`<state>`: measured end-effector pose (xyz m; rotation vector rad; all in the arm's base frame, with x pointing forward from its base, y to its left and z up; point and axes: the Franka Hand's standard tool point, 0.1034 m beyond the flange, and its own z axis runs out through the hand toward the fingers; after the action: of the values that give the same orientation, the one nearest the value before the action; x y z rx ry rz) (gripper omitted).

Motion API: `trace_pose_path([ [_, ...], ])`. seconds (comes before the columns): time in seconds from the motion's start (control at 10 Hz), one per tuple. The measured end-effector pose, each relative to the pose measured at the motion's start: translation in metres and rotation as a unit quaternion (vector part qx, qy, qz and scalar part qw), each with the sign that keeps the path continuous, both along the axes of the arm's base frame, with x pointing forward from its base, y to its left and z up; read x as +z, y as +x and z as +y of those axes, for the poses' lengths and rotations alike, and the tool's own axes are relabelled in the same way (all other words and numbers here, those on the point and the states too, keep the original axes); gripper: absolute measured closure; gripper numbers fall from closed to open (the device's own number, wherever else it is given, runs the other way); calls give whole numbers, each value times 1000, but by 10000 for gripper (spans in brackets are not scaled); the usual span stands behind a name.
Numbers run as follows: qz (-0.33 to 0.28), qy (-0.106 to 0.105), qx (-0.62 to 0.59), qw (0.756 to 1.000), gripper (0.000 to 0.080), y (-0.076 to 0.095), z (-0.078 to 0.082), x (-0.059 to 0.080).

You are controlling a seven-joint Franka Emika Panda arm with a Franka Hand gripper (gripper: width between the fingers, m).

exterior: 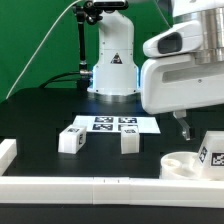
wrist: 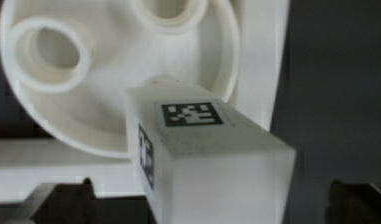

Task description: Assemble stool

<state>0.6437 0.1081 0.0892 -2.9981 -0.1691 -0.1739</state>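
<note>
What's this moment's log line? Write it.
gripper open, straddling leg | leg by seat | spare legs by marker board

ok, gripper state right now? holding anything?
Gripper: open, holding nothing. In the wrist view its fingers stand apart on either side of a tagged leg, with gaps showing.

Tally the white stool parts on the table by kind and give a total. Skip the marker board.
Legs: 3 (two in front of the marker board, one beside the seat)
Seat: 1
Total: 4
</note>
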Motion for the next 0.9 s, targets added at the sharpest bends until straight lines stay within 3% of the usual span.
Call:
trace_pose_path([
  [0.3, -17, -38, 173, 984, 151, -4, 9, -1],
  [0.6, -25, -47, 241, 969, 151, -3, 4, -2],
  [0.7, -33, -59, 294, 953, 151, -3, 3, -3],
  [0.9, -43, -88, 428, 898, 151, -2, 0, -10],
])
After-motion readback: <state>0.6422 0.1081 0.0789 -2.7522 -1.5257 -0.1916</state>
